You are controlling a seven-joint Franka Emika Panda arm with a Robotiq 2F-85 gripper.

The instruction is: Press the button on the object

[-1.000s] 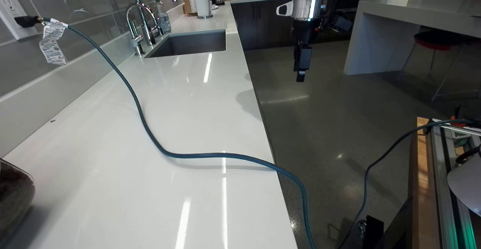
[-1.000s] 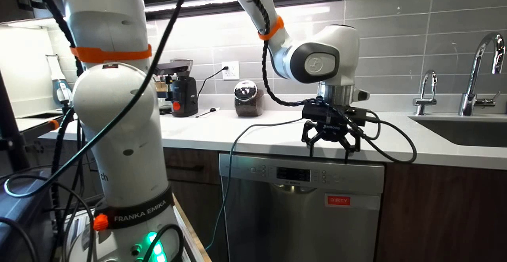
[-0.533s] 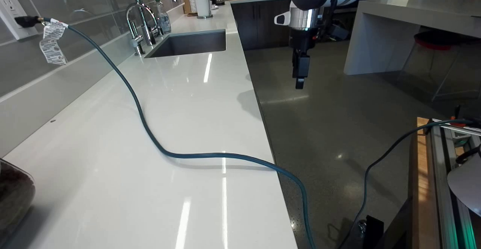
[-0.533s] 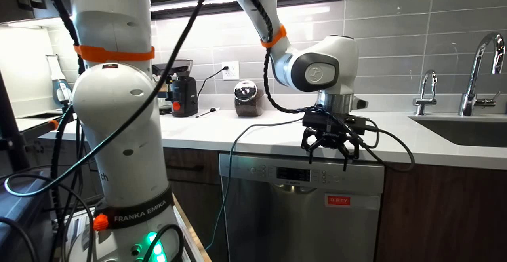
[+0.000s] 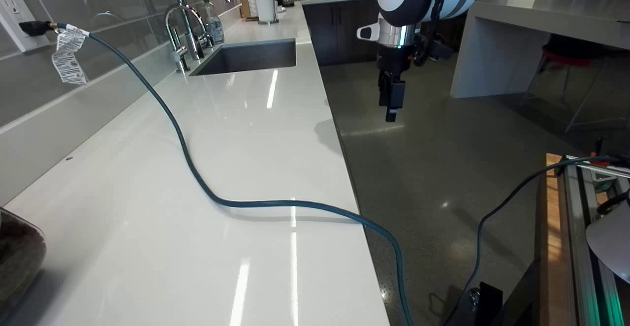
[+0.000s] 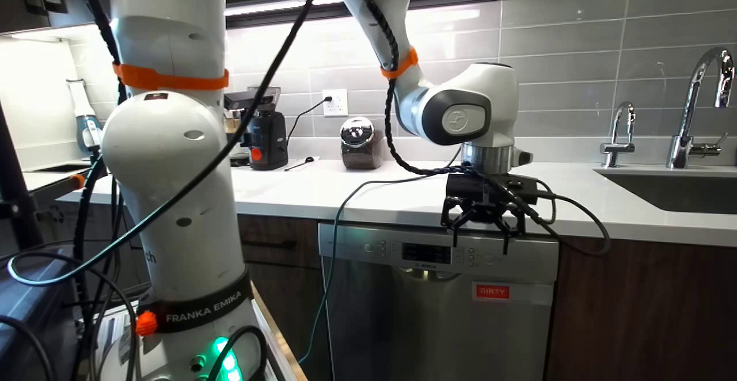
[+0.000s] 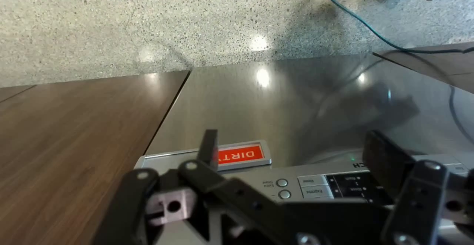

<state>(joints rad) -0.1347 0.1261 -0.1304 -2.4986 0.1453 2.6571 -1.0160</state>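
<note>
I have the gripper spread wide, holding nothing, on the near side of the dishwasher, whose buttons line its upper front. I judge the reach partly done, the press left to do; which button, I can't tell

A kitchen, steel-fronted dishwasher under a white counter, inset sink, tall chrome faucet, tiled wall

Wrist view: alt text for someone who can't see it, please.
An open pincer hangs before a dishwasher control panel, two round buttons showing between its fingers. One partly hides an upside-down red DIRTY sign; brown cabinet at left, speckled floor above.
</note>
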